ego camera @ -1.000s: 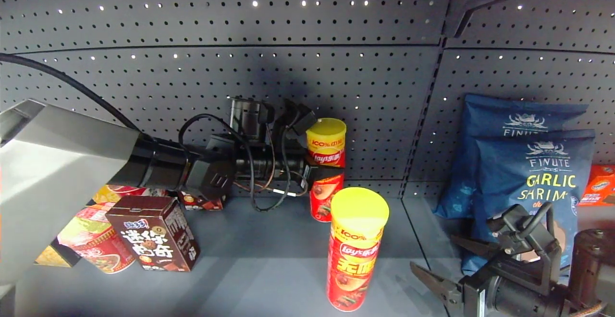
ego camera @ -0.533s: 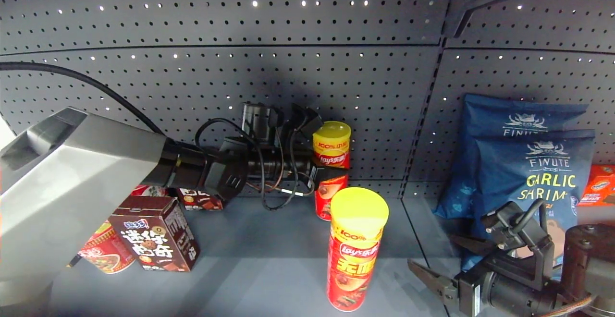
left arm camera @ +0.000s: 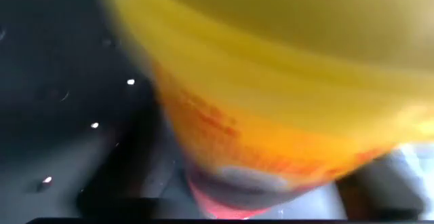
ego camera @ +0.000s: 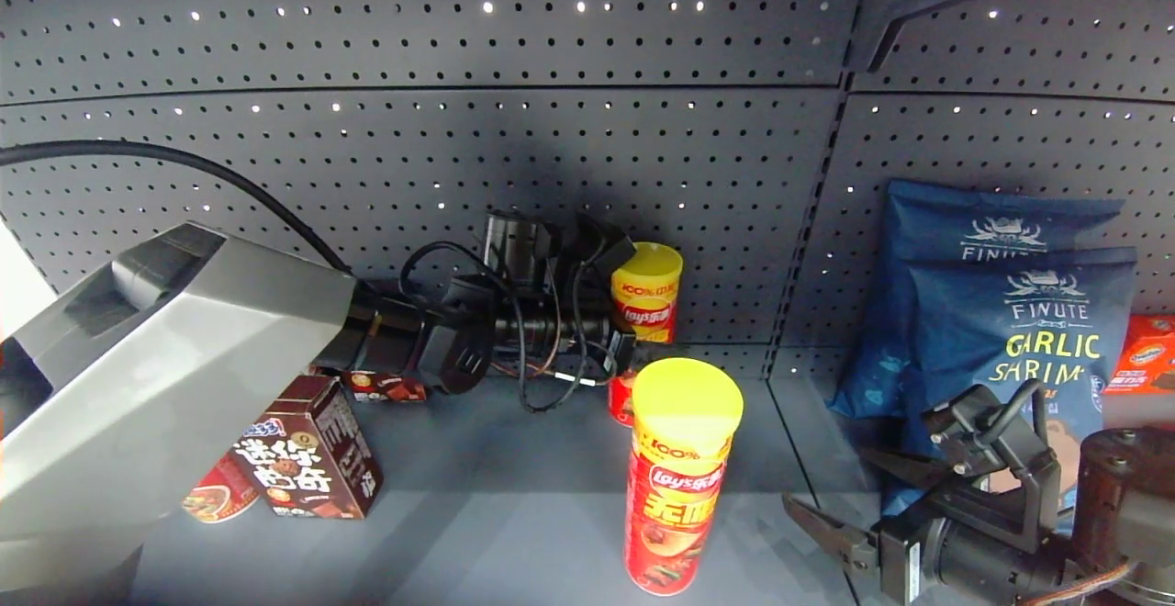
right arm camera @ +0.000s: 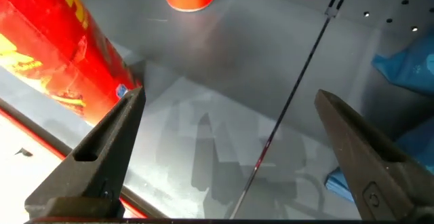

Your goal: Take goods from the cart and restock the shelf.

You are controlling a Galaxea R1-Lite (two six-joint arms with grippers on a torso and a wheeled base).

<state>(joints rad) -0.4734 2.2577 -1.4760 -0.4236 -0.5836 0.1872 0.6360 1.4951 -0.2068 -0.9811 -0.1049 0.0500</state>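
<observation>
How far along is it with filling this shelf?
The front chip can already stands upright on the shelf. In hand: the left claw is letting go of the rear chip can near the pegboard; whether its base touches the shelf is hidden. Left: pull back. The right claw is open and empty, free to fetch more.

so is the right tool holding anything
No, the right tool is open over bare shelf, gripping nothing.
</observation>
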